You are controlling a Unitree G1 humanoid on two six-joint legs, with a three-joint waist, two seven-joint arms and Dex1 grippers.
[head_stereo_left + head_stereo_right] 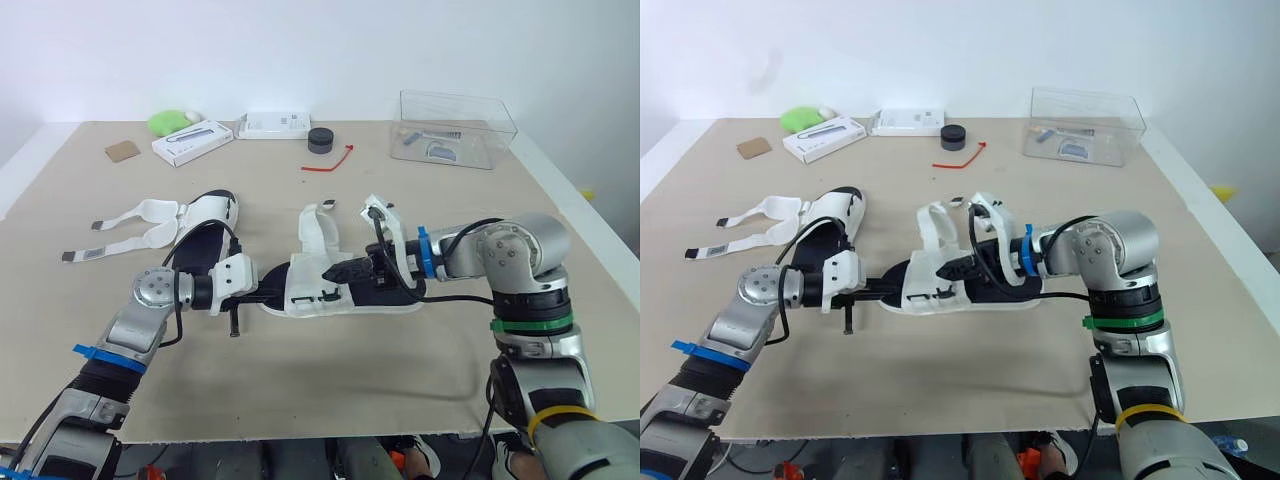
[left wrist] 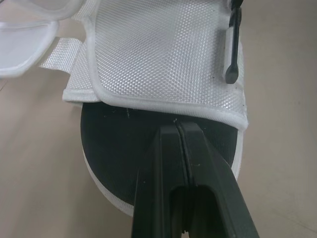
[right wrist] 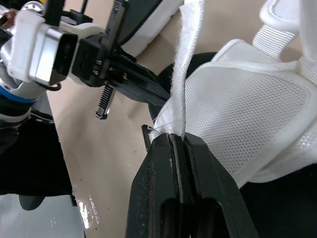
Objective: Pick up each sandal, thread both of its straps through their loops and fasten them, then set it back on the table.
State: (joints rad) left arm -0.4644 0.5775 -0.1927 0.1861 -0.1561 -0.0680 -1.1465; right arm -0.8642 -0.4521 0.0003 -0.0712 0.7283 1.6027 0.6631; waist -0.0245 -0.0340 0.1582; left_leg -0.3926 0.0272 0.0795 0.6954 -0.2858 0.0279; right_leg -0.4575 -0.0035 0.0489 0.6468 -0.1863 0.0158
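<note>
Two white mesh sandals with black soles are lying on a beige worktop (image 1: 300, 380), and we are looking down at them over the robot's arms. We are taking the nearer sandal (image 1: 345, 300), which is sitting flat on its sole in the middle, as our landmark.

The left pincer (image 2: 178, 130) is pointing at this sandal's left end. Its two black fingers (image 2: 158, 168) are pressed together, and their tips are touching the black footbed just under the edge of a white mesh flap (image 2: 163, 54).

The right pincer (image 3: 178, 138) is lying over the sandal's right half. It is clamping a thin white strap (image 3: 187, 59), which is rising upright from between its fingers beside the mesh flap.

The second sandal (image 1: 205, 225) is lying beyond the landmark sandal and to its left, apart from it, with its two straps (image 1: 125, 228) spreading out flat.

Well beyond the landmark sandal, a red tie (image 1: 330, 163) and a black round object (image 1: 320, 140) are sitting. Beyond it and to its right, a clear plastic box (image 1: 455, 130) is standing.
</note>
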